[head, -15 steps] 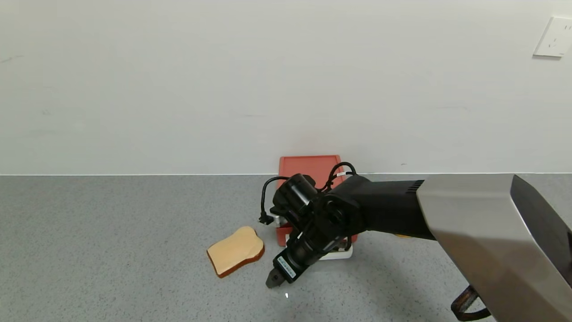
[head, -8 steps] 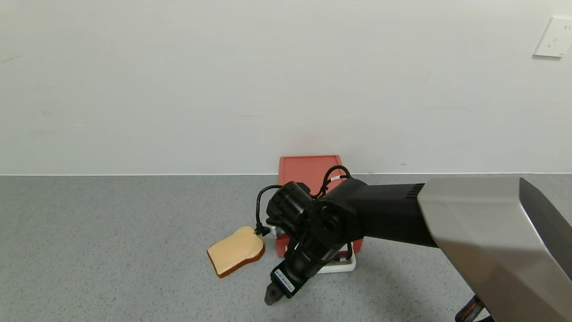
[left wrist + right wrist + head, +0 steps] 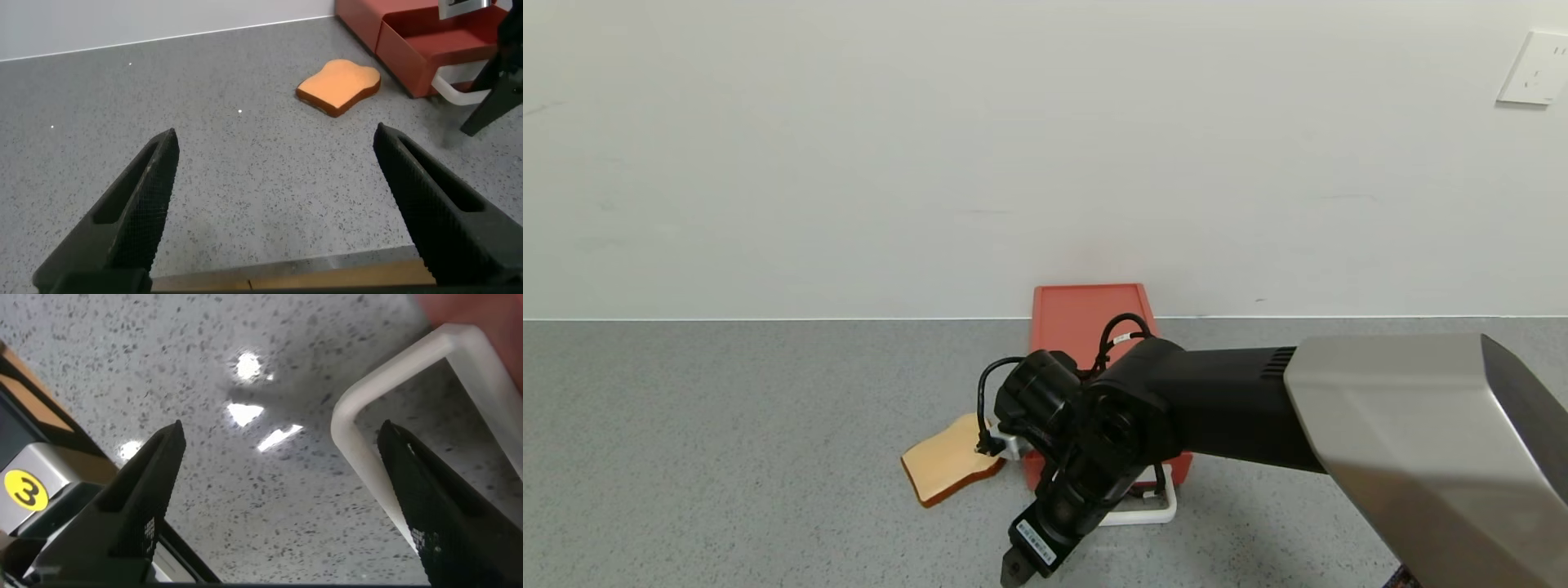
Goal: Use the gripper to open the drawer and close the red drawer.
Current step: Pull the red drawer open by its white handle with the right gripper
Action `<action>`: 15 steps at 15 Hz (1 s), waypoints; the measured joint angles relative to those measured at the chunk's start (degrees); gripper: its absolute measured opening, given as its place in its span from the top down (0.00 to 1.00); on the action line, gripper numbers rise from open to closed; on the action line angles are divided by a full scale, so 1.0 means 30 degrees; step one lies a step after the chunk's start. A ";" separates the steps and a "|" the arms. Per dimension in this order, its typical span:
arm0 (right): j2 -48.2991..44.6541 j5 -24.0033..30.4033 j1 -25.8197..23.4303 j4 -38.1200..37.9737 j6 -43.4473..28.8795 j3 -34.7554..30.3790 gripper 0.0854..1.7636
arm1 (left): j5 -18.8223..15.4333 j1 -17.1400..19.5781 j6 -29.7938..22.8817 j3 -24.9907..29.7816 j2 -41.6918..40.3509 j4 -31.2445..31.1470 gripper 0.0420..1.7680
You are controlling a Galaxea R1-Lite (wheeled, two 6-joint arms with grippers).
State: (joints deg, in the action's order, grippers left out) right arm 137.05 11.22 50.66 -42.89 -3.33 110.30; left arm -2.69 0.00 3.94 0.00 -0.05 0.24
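Note:
The salmon-red drawer (image 3: 1086, 314) stands against the wall. Its tray is slid out toward me, with the white loop handle (image 3: 1156, 513) at the front. My right gripper (image 3: 1021, 567) hangs over the tray front, open, pointing down at the counter. In the right wrist view its gripper (image 3: 280, 433) has one finger (image 3: 441, 514) inside the handle loop (image 3: 392, 384) and the other finger outside it. My left gripper (image 3: 276, 135) is open and empty, held up over the counter far to the left. Its view shows the drawer (image 3: 425, 41) with its tray out.
A toy bread slice (image 3: 943, 467) lies on the grey counter just left of the drawer; it also shows in the left wrist view (image 3: 339, 84). The white wall runs close behind the drawer, with a socket (image 3: 1535, 67) at upper right.
My right gripper has moved toward me. The handle and the drawer tray have come with it, so the tray sticks out farther. The bread has not moved.

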 joint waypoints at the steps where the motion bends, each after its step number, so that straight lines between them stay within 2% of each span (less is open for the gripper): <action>1: -0.0085 -0.0008 0.0098 0.0000 -0.0016 -0.0228 0.03 | 0.0008 0.0000 0.0000 0.0000 0.0000 0.0000 0.03; 5: -0.0414 -0.0045 0.0402 0.0020 -0.0028 -0.1028 0.03 | 0.0008 0.0000 0.0000 0.0000 0.0000 0.0000 0.03; 15: -0.0918 0.0102 0.0614 0.0028 -0.0276 -0.1211 0.03 | 0.0020 0.0000 -0.0028 0.0000 0.0000 0.0000 0.03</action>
State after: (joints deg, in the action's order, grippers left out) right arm 134.29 11.52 52.50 -42.80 -4.16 106.67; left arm -2.63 0.00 3.85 0.00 -0.05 0.24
